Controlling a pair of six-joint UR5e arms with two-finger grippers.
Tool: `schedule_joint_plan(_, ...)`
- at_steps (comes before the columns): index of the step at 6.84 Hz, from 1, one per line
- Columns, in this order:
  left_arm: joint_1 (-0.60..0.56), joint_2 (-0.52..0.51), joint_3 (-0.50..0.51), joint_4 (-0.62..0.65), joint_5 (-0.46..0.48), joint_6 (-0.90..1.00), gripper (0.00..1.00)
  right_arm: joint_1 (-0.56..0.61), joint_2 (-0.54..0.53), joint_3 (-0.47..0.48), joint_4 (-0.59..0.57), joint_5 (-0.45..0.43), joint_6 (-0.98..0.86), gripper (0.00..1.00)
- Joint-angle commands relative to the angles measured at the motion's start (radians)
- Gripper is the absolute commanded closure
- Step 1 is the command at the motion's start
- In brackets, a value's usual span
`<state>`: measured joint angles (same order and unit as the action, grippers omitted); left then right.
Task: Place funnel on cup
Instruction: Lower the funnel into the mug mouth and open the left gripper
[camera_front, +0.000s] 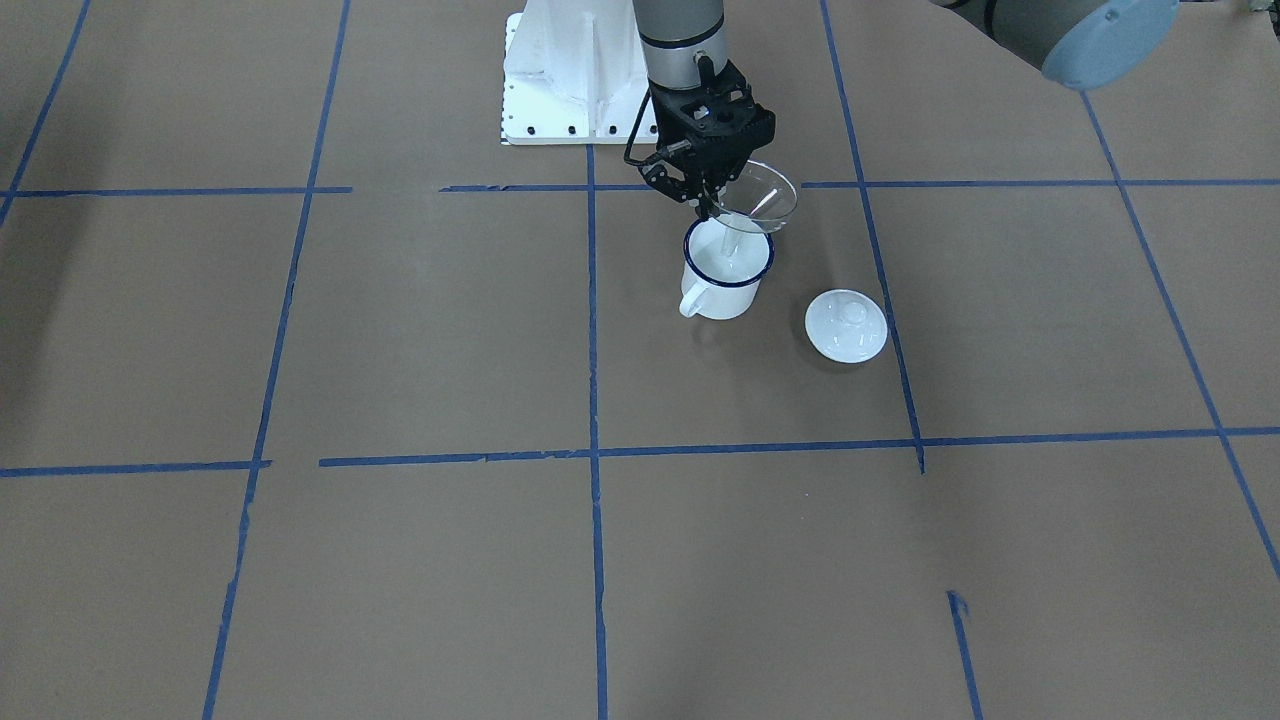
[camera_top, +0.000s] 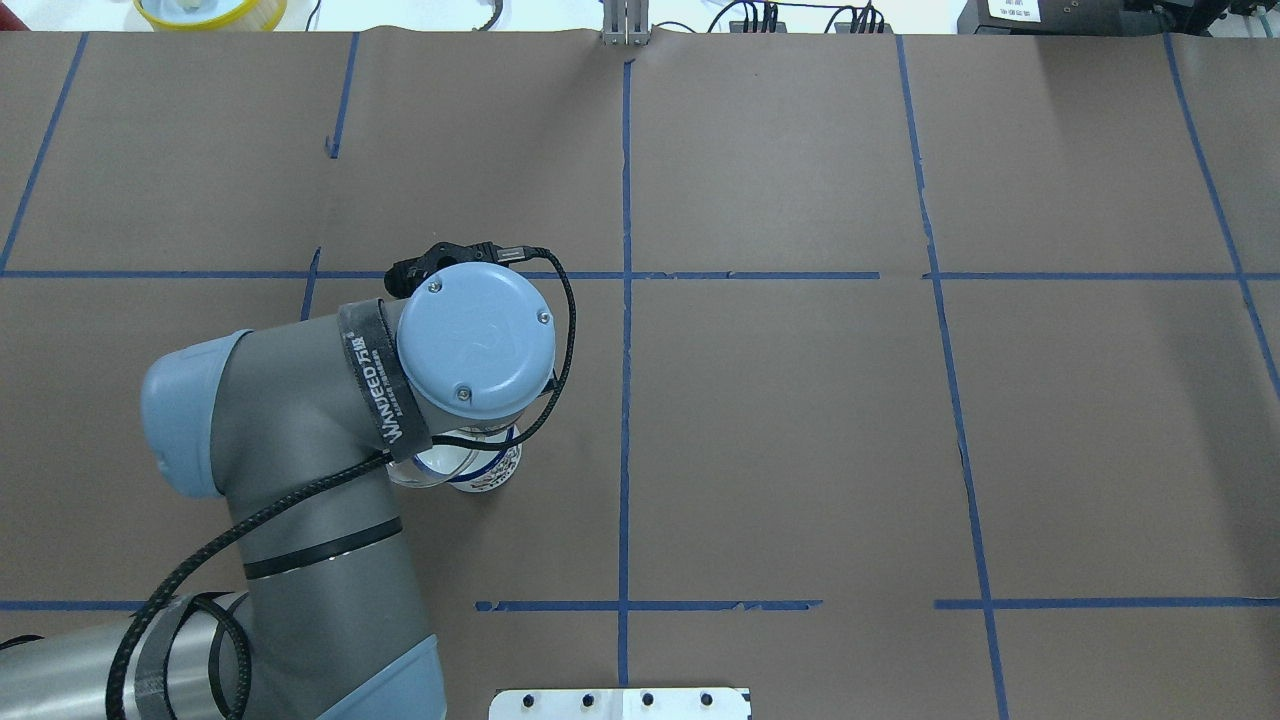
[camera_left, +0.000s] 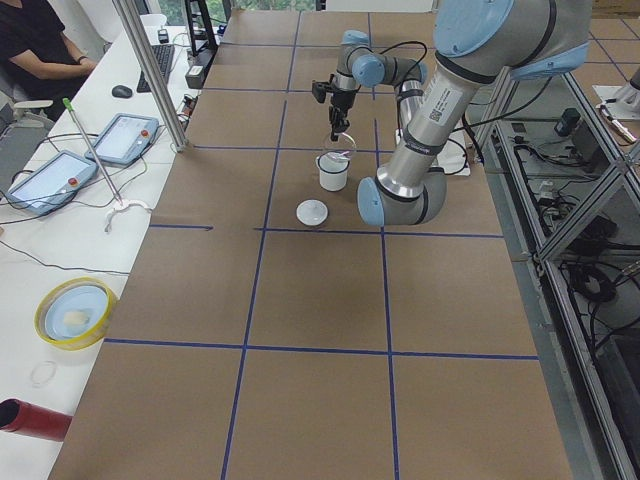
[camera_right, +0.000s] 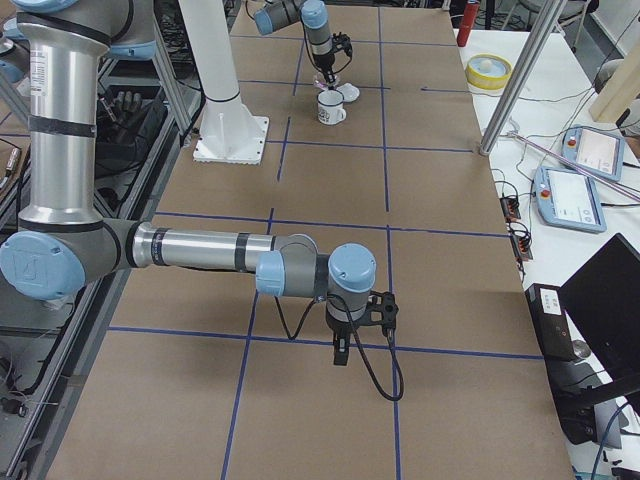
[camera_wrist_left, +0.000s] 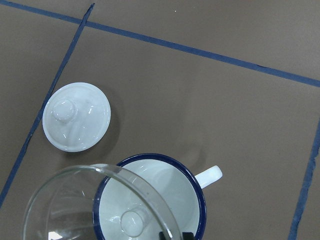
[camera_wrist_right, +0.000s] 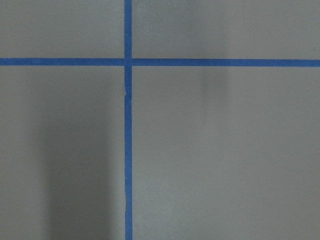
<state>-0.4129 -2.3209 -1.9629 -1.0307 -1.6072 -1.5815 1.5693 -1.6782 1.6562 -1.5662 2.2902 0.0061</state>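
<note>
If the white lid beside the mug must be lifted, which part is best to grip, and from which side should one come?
Grip the round knob at the centre of the lid, coming straight down from above. The lid lies flat, knob up, apart from the cup; its low rim likely gives little hold.

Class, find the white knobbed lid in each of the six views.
Front-facing: lid right of centre, beside the cup.
Overhead: hidden under left arm.
Exterior left: lid below cup.
Exterior right: lid right of cup.
Left wrist: lid upper left.
Right wrist: absent.
Shared landmark: cup.
</note>
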Motion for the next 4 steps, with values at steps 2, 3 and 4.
schedule_joint_plan(2,0.028,-0.002,0.082,-0.043,0.070,-0.006,0.00,0.000,0.000,0.000,0.000,0.000,0.000,0.00)
schedule_joint_plan(3,0.031,-0.002,0.081,-0.043,0.082,-0.006,0.00,0.000,0.000,0.000,0.000,0.000,0.000,0.00)
schedule_joint_plan(4,0.031,-0.003,0.081,-0.043,0.082,-0.006,0.00,0.000,0.000,0.000,0.000,0.000,0.000,0.00)
